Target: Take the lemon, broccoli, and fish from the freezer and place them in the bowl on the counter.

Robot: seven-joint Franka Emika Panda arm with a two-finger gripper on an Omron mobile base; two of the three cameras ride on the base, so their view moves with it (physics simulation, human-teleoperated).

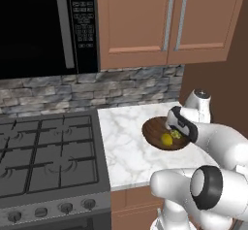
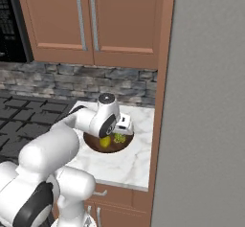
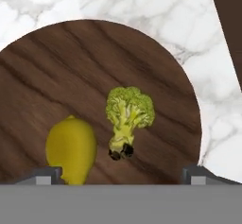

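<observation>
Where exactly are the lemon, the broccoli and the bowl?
lemon [image 3: 71, 147], hand view, middle of its yellow skin.
broccoli [image 3: 130, 106], hand view, on the green crown.
bowl [image 3: 94, 57], hand view, bare wooden floor.

Bowl [image 3: 156, 67] cut off (lower left); arm hides its rim.

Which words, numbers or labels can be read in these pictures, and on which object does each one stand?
None can be read clearly.
Microwave control panel: display digits at the top and rows of button labels, all too small and blurred to read.
Stove knobs: no legible markings.
Bowl, lemon, broccoli, counter, upper cabinets: no text or signs on them.
</observation>
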